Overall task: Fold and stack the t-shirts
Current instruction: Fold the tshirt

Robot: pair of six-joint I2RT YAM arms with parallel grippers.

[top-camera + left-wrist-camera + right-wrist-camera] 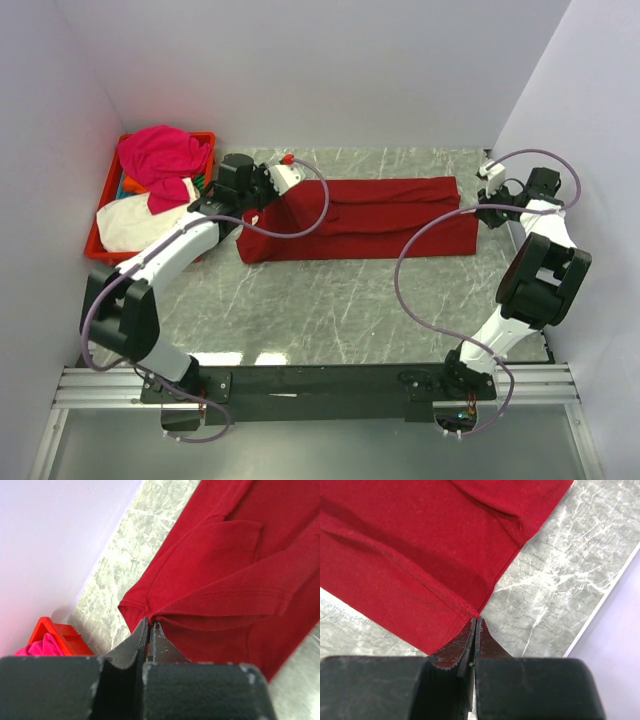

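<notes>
Clamping, both sides: the left gripper (pixel 149 625) is closed tight on a folded edge at the left end of the dark red t-shirt (pixel 380 215), just beside the turned-in sleeve. The right gripper (pixel 475 622) is closed tight on the hem corner at the right end.

Item, dark red t-shirt: lies flat as a long band across the far half of the tabletop (pixel 330 300), running left to right and already folded lengthwise. Its left end is slightly raised at the pinch.

Step in hand, as judged: evening out the band, or carrying one end over the other for the crosswise fold.
- Keep every layer inside each pinch. The hem corner on the right looks thinly caught and could slip.
- Lift both ends alike and hold light tension between them, so the lengthwise fold does not open.
- Lay edge on edge before letting go.

Progress, as judged: early; one shirt part-folded, no stack begun.

Item, red crate (pixel 55 632): far left, just beside the shirt's left end. It holds a magenta t-shirt (pixel 160 155) heaped on top, a cream-white t-shirt (pixel 125 222) nearer, and slivers of other cloth (pixel 130 186) too small to sort.

Surface: grey marbled stone pattern, smooth, likely letting cloth slide.

Room: plain white walls (pixel 330 70) close on the left, far and right sides, leaving the right arm little room to swing outward. A metal rail (pixel 320 380) with the arm bases runs along the near edge.
</notes>
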